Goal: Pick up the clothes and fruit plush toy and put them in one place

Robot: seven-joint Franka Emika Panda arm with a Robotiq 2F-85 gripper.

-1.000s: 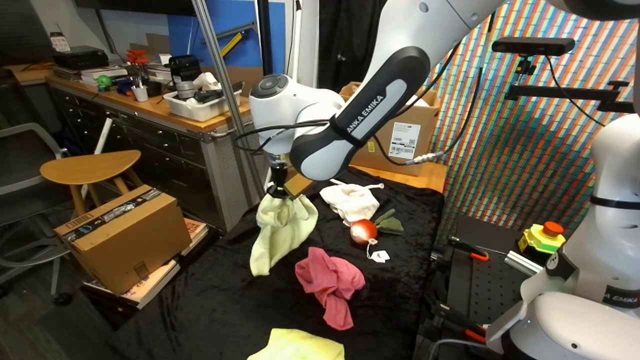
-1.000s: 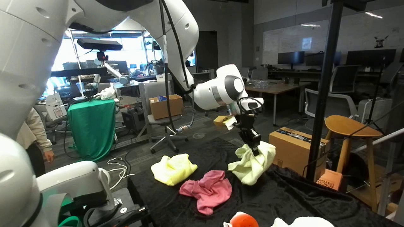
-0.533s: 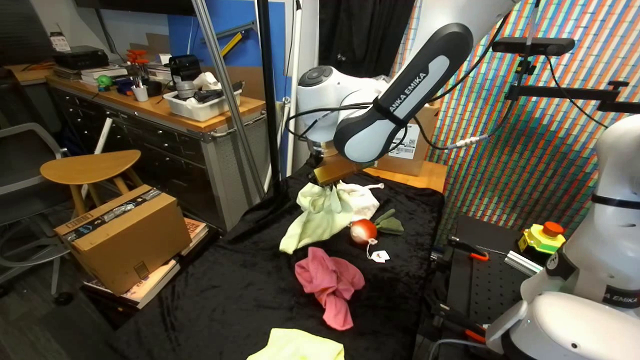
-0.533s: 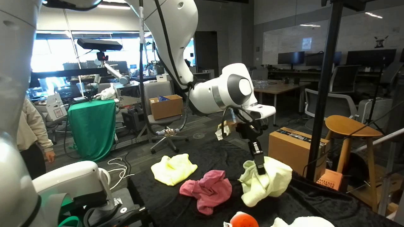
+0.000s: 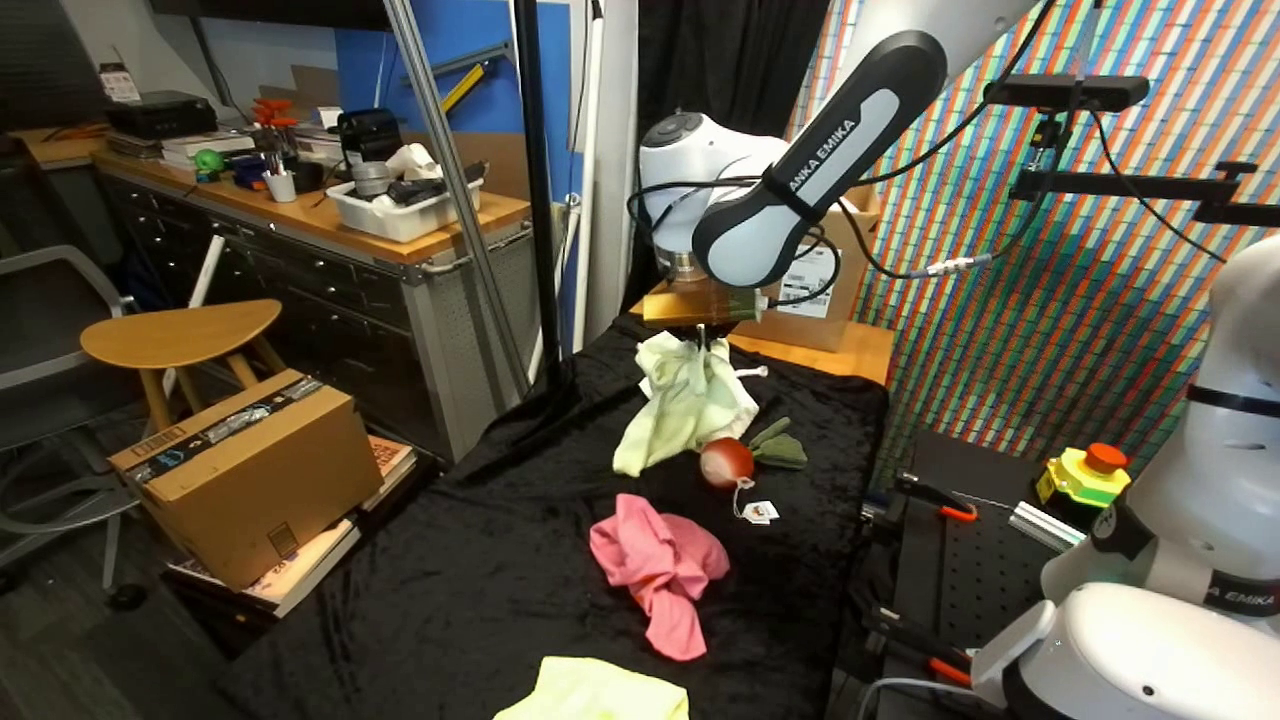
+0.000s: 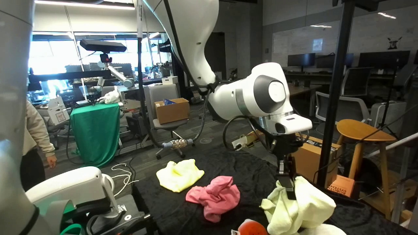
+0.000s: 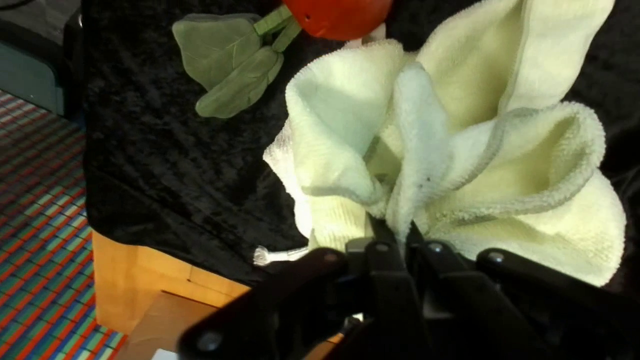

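My gripper (image 7: 395, 223) is shut on a pale green cloth (image 7: 465, 155), a fold of it pinched between the fingertips. In both exterior views the gripper (image 5: 702, 342) (image 6: 289, 191) holds this cloth (image 5: 672, 415) (image 6: 310, 205) bunched up and hanging over a white cloth (image 5: 748, 412), which is mostly hidden behind it. I cannot tell whether they touch. A red fruit plush toy (image 5: 727, 463) with green leaves and a tag lies beside them; it also shows in the wrist view (image 7: 340, 15). A pink cloth (image 5: 655, 560) and a yellow cloth (image 6: 179, 174) lie apart on the table.
A black cloth (image 5: 440, 590) covers the table. A cardboard box (image 5: 850, 270) stands behind its far end. Another box (image 5: 250, 480) stands on books beside the table. A black pole (image 6: 336, 91) rises near the table edge.
My gripper has carried the pale green cloth across the table, from beside the white cloth to over it. The plush toy, pink cloth and yellow cloth have not moved.
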